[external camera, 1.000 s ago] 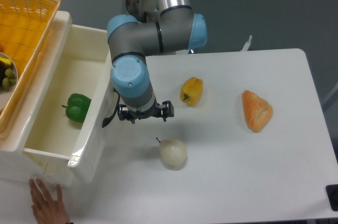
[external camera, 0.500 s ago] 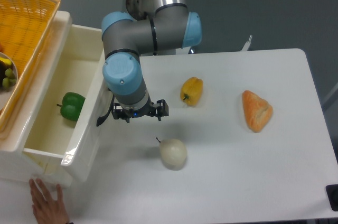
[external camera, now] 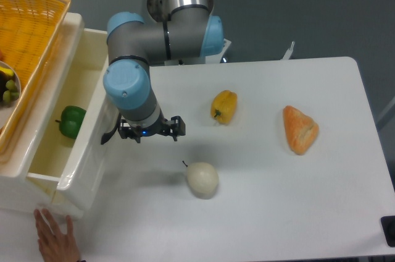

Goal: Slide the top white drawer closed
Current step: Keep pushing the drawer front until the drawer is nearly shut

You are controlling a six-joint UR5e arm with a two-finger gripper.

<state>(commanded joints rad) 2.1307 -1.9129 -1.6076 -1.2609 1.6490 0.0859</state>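
arm beside top white drawer (external camera: 83, 151)

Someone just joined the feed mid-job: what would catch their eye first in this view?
The grey-and-blue arm dominates the left-centre, its gripper down against the front of the top white drawer, which stands open with a green bell pepper inside. A person's hand rests at the bottom-left edge below the drawer. On the white table lie a yellow bell pepper, a pale pear and a piece of bread.
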